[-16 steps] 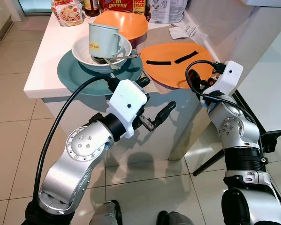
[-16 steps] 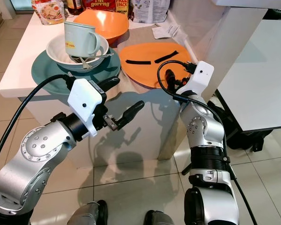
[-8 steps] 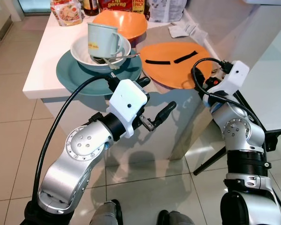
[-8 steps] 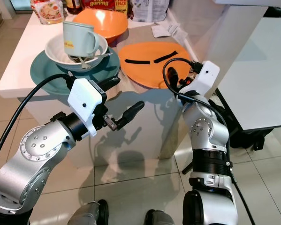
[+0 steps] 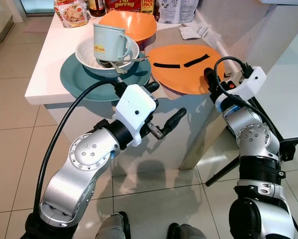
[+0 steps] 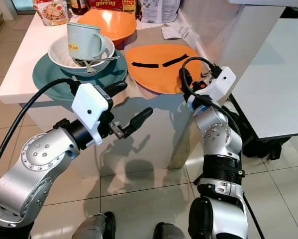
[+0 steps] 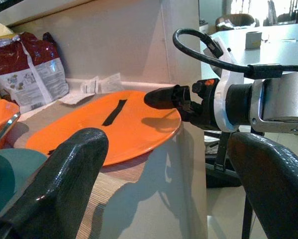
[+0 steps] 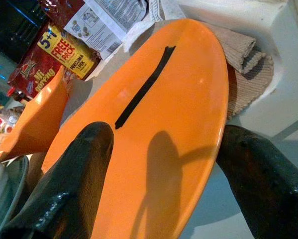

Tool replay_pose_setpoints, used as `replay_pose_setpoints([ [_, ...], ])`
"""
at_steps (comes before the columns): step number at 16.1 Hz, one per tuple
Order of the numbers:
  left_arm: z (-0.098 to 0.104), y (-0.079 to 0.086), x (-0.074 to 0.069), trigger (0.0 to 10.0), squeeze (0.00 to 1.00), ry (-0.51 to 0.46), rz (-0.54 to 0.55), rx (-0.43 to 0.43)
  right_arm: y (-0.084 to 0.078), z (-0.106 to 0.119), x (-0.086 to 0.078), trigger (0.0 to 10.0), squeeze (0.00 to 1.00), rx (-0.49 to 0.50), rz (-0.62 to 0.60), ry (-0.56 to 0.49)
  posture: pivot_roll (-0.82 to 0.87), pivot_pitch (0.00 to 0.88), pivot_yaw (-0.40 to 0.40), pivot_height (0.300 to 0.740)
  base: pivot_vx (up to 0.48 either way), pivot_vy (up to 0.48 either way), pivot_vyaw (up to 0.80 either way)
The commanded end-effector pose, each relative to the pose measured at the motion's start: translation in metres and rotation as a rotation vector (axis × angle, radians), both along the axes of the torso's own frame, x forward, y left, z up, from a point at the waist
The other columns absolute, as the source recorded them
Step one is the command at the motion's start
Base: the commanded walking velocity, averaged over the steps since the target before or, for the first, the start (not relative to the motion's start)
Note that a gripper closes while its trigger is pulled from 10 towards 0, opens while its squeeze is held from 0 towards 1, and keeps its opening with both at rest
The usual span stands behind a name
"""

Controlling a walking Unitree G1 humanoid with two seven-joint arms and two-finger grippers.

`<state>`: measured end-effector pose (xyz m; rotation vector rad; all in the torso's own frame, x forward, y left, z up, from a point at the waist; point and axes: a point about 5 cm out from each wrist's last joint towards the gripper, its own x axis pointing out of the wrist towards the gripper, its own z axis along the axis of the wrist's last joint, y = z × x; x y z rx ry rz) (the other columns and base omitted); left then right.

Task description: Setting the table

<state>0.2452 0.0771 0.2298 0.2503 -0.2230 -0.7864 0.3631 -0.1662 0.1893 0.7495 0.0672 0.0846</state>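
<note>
Orange plate [image 5: 185, 62] on the counter, its near rim between the right tool's [image 8: 163, 184] spread fingers.

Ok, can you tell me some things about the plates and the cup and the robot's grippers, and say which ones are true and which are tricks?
1. The mug stands inside the white bowl. True.
2. The white bowl sits on the orange plate. False: it sits on the teal plate; the orange plate lies beside it.
3. The right gripper is at the near edge of the orange plate, fingers spread. True.
4. The left gripper is holding a fork. False: its fingers are open and hold nothing, in front of the counter.
5. Two black strips lie on the orange plate. True.
6. The orange bowl is stacked on the mug. False: it stands behind it.
</note>
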Motion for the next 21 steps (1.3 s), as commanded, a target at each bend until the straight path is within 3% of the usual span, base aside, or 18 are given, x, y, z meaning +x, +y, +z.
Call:
replay_pose_setpoints([
  [1,0.003,-0.004,-0.003,10.0,0.0,-0.011,-0.031,0.005,-0.001,0.0,0.001,10.0,0.0,0.011,0.002,0.009,0.14,0.163,-0.014,0.74,0.0,0.0,0.0],
  [6,0.003,-0.004,-0.003,10.0,0.0,-0.006,-0.031,0.008,0.01,0.0,0.003,10.0,0.0,0.139,0.078,0.029,0.14,0.165,-0.015,0.74,0.0,0.0,0.0],
  [10,0.003,-0.005,-0.003,10.0,0.0,-0.007,-0.033,0.009,0.013,0.002,0.005,10.0,0.0,0.141,0.083,0.026,0.14,0.168,-0.018,0.74,0.0,0.0,0.0],
  [21,0.003,-0.004,-0.003,10.0,0.0,-0.01,-0.028,0.009,0.022,0.043,0.008,10.0,0.0,0.055,0.115,-0.092,0.13,0.158,-0.027,0.74,0.0,0.0,0.0],
])
